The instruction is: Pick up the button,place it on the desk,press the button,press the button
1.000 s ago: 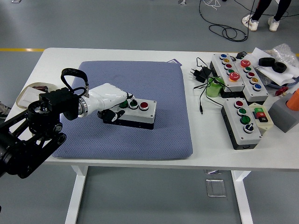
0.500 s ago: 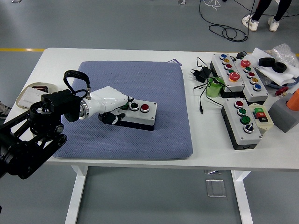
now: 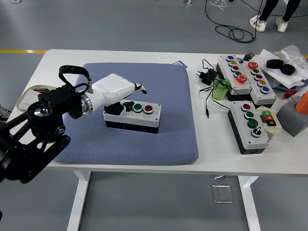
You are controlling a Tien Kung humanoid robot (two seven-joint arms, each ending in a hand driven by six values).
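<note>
Head view. White bench (image 3: 120, 166), with a blue pad (image 3: 163, 130) on its left half. On the pad, near the middle: button box (image 3: 132, 115), black base and light top, carrying two green buttons and a red button in a row. Left hand (image 3: 118, 91), white shell on a black arm from the left, sits over the box's left end; dark fingers (image 3: 115, 108) touch that end, but whether they grip or only rest there cannot be told. Right half of the bench: more button boxes (image 3: 245, 79), black cables (image 3: 208, 79), an orange object (image 3: 302, 103) at the edge.
</note>
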